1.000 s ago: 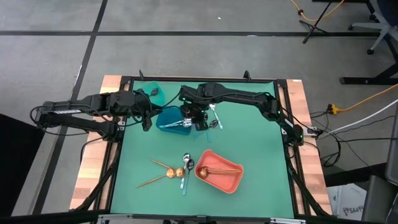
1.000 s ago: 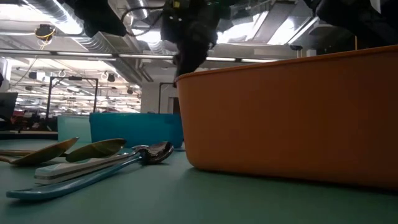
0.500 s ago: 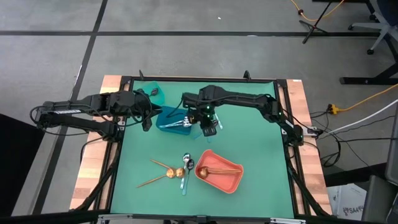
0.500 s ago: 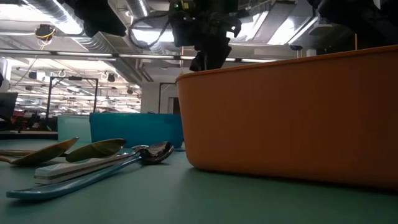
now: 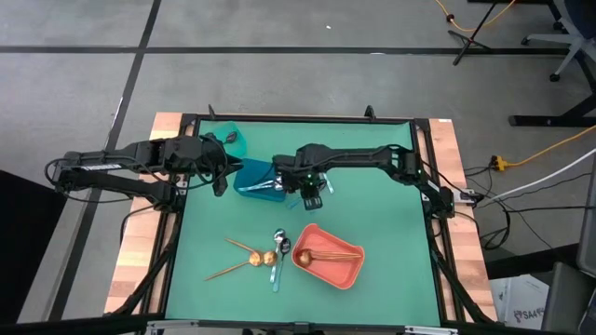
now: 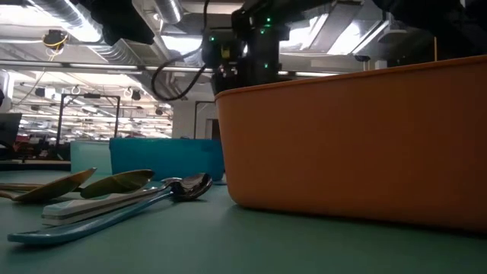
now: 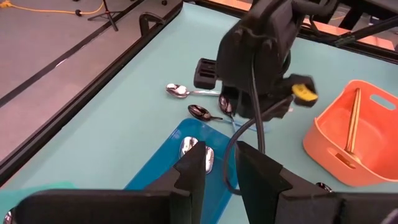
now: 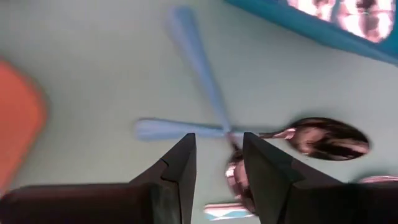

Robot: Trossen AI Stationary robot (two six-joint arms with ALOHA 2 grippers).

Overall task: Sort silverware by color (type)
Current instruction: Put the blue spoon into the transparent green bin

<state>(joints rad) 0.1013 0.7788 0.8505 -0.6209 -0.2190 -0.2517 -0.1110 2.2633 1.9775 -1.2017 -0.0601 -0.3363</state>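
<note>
We are watching the right gripper (image 5: 312, 193) coming off the right edge of the blue bin (image 5: 244, 175), where it was hovering a second ago, and settling over the small cluster of spoons lying just right of that bin. Its fingers (image 8: 177, 171) are standing narrowly parted with nothing between them, directly above two crossed blue-handled spoons (image 8: 205, 93) and a silver spoon (image 8: 326, 138) on the worktop (image 5: 391, 223). We are reading this as the start of the next pick, not a delivery. The left gripper (image 5: 220, 182) is waiting at the blue bin's left side, near the teal bin (image 5: 226, 141), its fingers (image 7: 193, 171) also slightly apart and empty. The sorting is looking partly done: silver spoons (image 7: 188, 147) are lying in the blue bin and copper-gold utensils (image 5: 326, 253) in the coral bin (image 5: 346, 272), while loose copper-gold spoons (image 5: 244, 253) and another blue-handled spoon (image 5: 277, 265) are lying near the front, left of the coral bin. The worktop is carrying a green mat inside a dark frame with wooden edges; around it we are seeing grey floor and a yellow cable (image 5: 540, 158), and overhead ducts and lights in the room behind.
</note>
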